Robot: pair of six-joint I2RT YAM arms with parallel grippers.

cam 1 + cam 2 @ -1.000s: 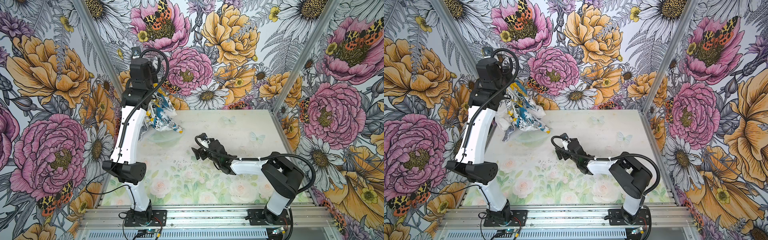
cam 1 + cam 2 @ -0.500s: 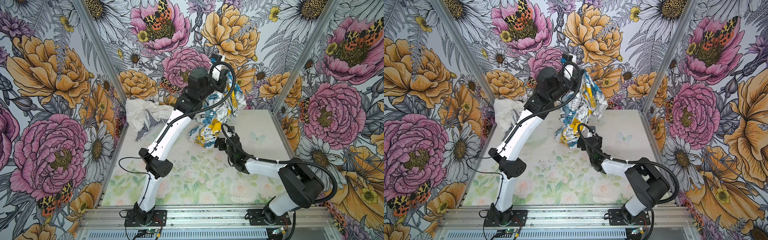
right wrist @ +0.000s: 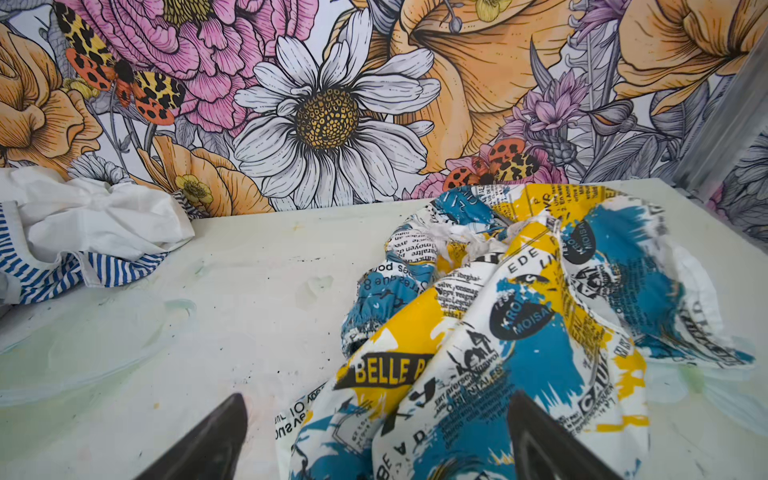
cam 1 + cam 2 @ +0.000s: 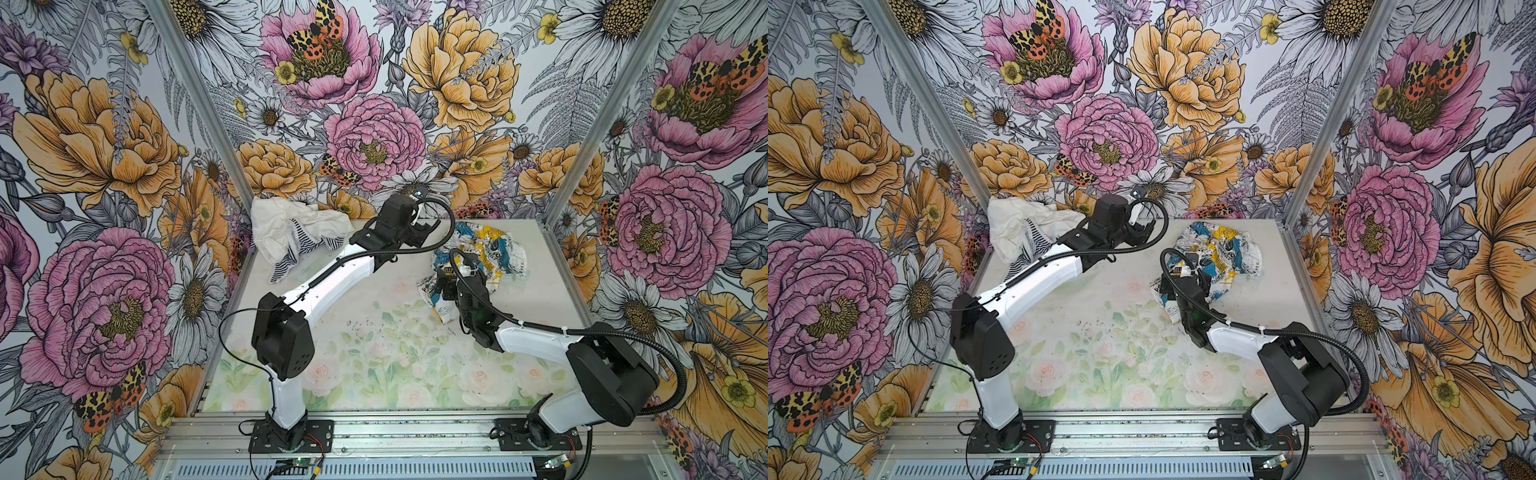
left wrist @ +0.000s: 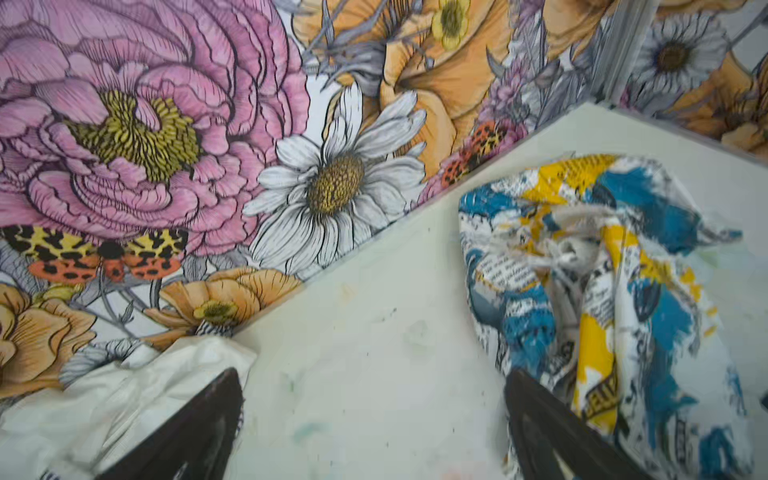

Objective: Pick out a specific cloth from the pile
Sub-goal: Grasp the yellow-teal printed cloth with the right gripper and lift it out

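Observation:
The cloth (image 4: pixel 494 249) (image 4: pixel 1219 251), white with blue, yellow and black print, lies crumpled on the table at the back right. The pile (image 4: pixel 291 226) (image 4: pixel 1017 226), a plain white cloth over a striped one, sits in the back left corner. My left gripper (image 4: pixel 424 228) (image 4: pixel 1144 232) (image 5: pixel 372 374) hangs open between the two, with only bare table between its fingers and the cloth (image 5: pixel 602 291) beside one finger. My right gripper (image 4: pixel 442 286) (image 4: pixel 1179 286) (image 3: pixel 378 397) is open at the cloth's near end, and a fold of the cloth (image 3: pixel 478 353) lies between its spread fingers.
Flower-printed walls close in the table (image 4: pixel 374 332) at the back and both sides, with metal corner posts (image 4: pixel 582 124). The aluminium rail (image 4: pixel 415 432) carrying both arm bases runs along the front edge. The pile (image 3: pixel 91 224) leans against the back wall.
My left arm swung the cloth from the pile in the back left corner across to the back right, then opened and let it fall. My right gripper followed it to the right, staying open.

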